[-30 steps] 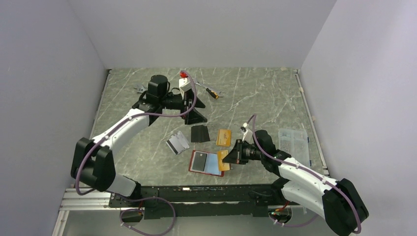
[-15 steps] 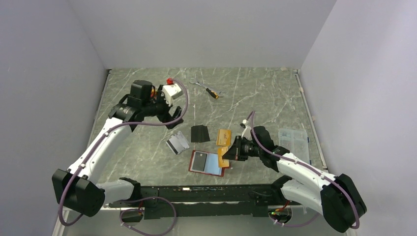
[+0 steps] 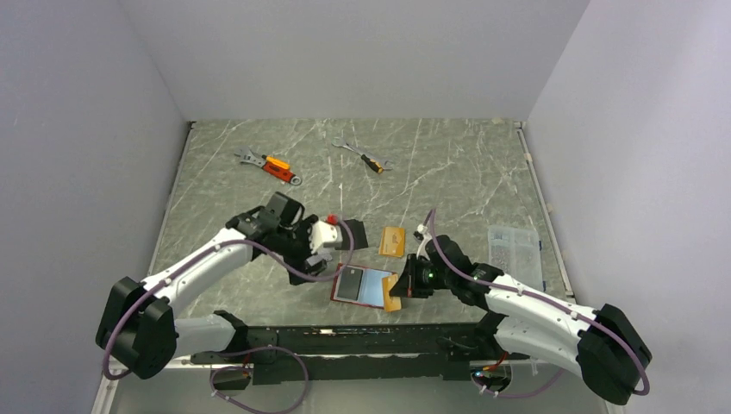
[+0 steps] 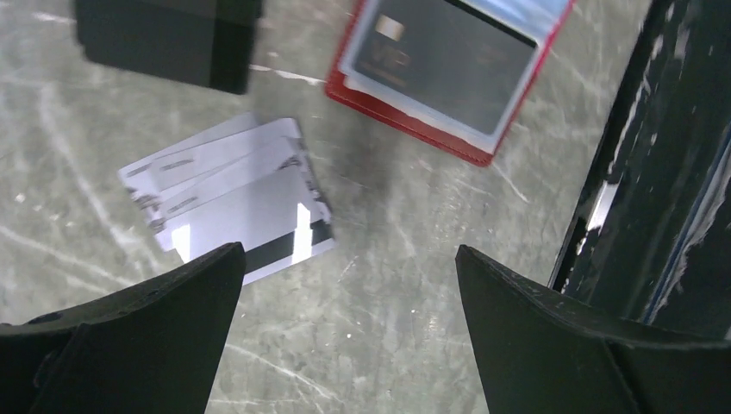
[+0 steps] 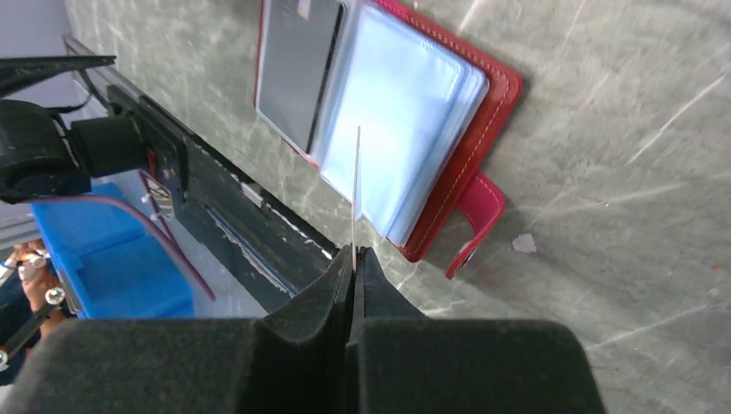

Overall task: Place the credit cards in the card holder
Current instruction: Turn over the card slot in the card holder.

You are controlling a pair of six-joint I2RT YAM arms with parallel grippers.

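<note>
Silver-grey cards (image 4: 228,203) lie fanned below my left gripper (image 4: 345,256), whose fingers stand wide apart and hold nothing. I count three in the fan, possibly more. Beside them are overlapping black cards (image 4: 168,39). The one red wallet (image 5: 498,90) lies open near the worktop's front edge, about midway along it, with one dark card (image 4: 448,60) in its left pocket. My right gripper (image 5: 353,254) is pinched tight on one orange card (image 5: 356,185), held on edge over the pale blue right pocket. I think I should tip the card flatter, line its leading edge up with the pocket mouth and slide slowly, so the wallet doesn't skid. A second orange card (image 3: 392,241) lies just behind the wallet, and two wrenches (image 3: 274,164) lie nearer the back edge.
</note>
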